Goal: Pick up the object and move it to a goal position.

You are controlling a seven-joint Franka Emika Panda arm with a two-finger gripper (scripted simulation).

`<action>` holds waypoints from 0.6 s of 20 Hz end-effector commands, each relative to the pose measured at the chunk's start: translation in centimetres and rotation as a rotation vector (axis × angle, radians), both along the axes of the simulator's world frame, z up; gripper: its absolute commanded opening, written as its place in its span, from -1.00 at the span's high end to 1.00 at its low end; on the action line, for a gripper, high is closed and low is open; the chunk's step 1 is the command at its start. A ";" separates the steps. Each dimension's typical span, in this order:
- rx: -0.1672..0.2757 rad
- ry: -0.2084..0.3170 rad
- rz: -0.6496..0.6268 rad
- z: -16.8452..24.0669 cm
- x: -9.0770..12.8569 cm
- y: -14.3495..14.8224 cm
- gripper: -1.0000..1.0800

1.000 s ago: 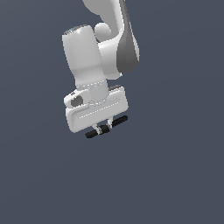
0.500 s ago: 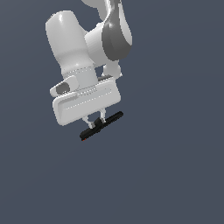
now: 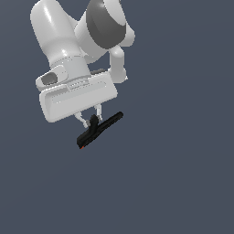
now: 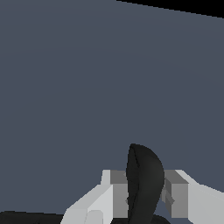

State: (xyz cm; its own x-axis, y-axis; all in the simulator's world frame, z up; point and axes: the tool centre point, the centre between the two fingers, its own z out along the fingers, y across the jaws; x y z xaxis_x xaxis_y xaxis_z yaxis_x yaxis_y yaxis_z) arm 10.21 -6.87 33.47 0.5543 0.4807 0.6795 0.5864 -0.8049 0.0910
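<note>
Tool closed tight on black clamp, both fingers pressing its midsection. Clamp tilted, orange-red tip low toward exterior view's left.

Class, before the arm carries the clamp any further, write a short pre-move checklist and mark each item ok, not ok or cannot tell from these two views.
1. Spring clamp sits between the fingers of the gripper: ok.
2. Fingers close on both sides of the clamp body: ok in the wrist view.
3. Clamp held level: not ok, its orange-red tip hangs lower than the handle end.
4. Clamp clear of any surface: ok.
5. Goal position visible: cannot tell, no marker shows.
</note>
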 end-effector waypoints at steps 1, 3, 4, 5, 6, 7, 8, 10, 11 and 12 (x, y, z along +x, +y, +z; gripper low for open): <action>0.011 -0.032 0.015 1.0 0.0 -0.6 1.00; 0.022 -0.055 0.028 1.7 -0.1 -1.0 1.00; 0.027 -0.066 0.034 2.0 -0.2 -1.3 1.00; 0.032 -0.078 0.040 2.4 -0.2 -1.5 1.00; 0.038 -0.089 0.047 2.7 -0.3 -1.7 1.00; 0.043 -0.101 0.053 3.1 -0.3 -2.0 1.00; 0.049 -0.113 0.060 3.4 -0.4 -2.3 1.00; 0.061 -0.138 0.074 4.1 -0.5 -2.8 1.00; 0.067 -0.151 0.081 4.5 -0.6 -3.1 1.00; 0.073 -0.163 0.088 4.8 -0.7 -3.4 1.00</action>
State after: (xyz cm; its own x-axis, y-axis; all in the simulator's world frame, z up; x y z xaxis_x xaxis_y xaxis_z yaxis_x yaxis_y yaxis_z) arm 9.59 -9.83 37.53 0.4151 0.4704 0.7787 0.6319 -0.7649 0.1251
